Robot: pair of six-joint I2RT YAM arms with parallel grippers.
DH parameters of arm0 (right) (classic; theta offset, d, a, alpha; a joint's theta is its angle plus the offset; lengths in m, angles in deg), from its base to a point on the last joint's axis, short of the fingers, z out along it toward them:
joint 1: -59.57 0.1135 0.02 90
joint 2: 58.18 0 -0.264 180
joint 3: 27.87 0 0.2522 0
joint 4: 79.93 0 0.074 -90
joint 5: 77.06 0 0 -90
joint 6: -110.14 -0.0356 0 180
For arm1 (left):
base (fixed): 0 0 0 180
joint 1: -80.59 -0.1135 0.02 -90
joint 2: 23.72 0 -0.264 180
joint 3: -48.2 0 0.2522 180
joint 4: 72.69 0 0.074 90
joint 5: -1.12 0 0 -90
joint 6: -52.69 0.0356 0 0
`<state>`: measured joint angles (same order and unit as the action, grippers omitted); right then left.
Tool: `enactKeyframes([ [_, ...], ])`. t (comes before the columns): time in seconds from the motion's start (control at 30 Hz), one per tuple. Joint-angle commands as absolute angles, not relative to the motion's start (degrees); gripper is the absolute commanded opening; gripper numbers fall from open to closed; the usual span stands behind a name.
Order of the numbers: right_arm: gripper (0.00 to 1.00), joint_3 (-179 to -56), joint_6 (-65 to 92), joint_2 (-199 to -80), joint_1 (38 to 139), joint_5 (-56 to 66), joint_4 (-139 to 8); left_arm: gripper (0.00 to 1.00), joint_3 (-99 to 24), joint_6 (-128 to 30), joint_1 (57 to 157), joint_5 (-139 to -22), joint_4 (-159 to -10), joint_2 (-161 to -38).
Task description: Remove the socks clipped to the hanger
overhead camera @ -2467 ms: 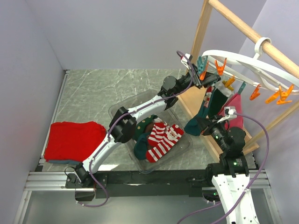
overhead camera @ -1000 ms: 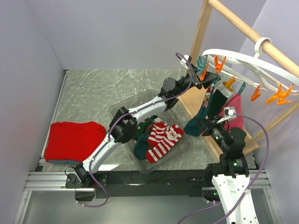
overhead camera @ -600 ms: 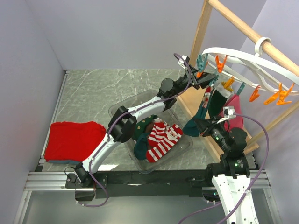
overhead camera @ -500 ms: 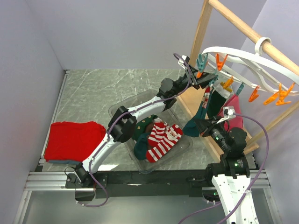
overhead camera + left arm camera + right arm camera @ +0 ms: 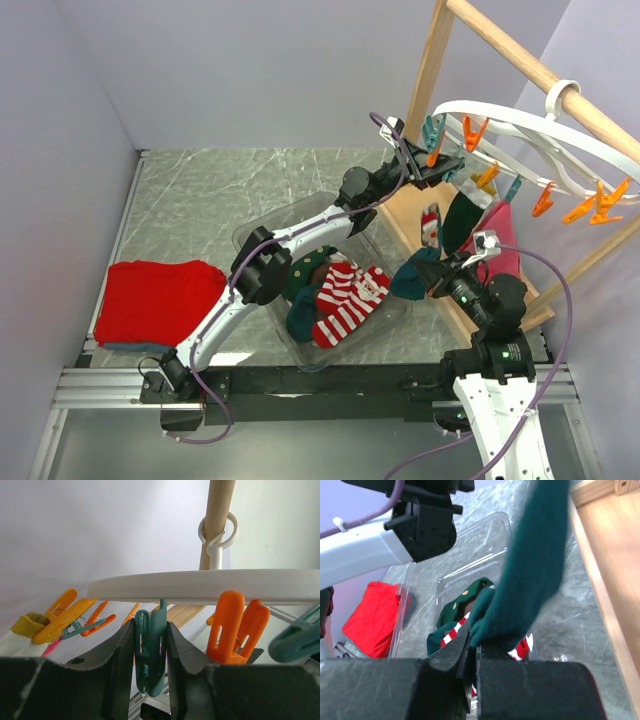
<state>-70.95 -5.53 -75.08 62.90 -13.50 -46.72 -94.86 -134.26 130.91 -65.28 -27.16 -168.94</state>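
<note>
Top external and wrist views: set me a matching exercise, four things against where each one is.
Things:
1 red cloth
2 striped sock
3 teal peg
4 green sock

Places:
a between the fingers of the left hand
b pinched in the right hand
c in the clear bin
d flat on the table

Pairs: 1-d, 2-c, 3-a, 4-b

A folded red cloth point(image 5: 155, 300) lies on the marbled table point(image 5: 230, 185), left of a clear plastic tub point(image 5: 258, 226).
</note>
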Motion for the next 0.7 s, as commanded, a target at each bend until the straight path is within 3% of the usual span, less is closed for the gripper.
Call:
enactKeyframes([
  [0.0,0.00,-72.31,-5.43,-74.26,62.82,-14.31,-45.43,0.18,-96.35,-132.76,131.04,-64.44,-24.75,-163.47],
  [0.2,0.00,-71.34,-6.57,-74.70,62.91,-14.83,-46.39,0.17,-95.65,-130.48,130.86,-63.21,-27.47,-162.33],
  [0.3,0.00,-70.64,-7.45,-76.37,62.82,-16.67,-48.58,0.37,-93.10,-129.51,130.86,-62.77,-28.18,-160.66],
  [0.33,0.00,-70.46,-7.80,-76.63,62.82,-16.94,-49.02,0.52,-92.49,-128.55,130.95,-62.51,-28.79,-160.22],
  [0.43,0.00,-69.76,-7.98,-77.68,62.91,-17.73,-50.52,0.61,-90.73,-123.91,130.78,-60.05,-32.83,-157.93],
  [0.67,0.00,-68.44,-8.42,-79.71,63.00,-19.57,-52.71,0.67,-76.95,-108.43,129.90,-59.34,-45.66,-146.61],
])
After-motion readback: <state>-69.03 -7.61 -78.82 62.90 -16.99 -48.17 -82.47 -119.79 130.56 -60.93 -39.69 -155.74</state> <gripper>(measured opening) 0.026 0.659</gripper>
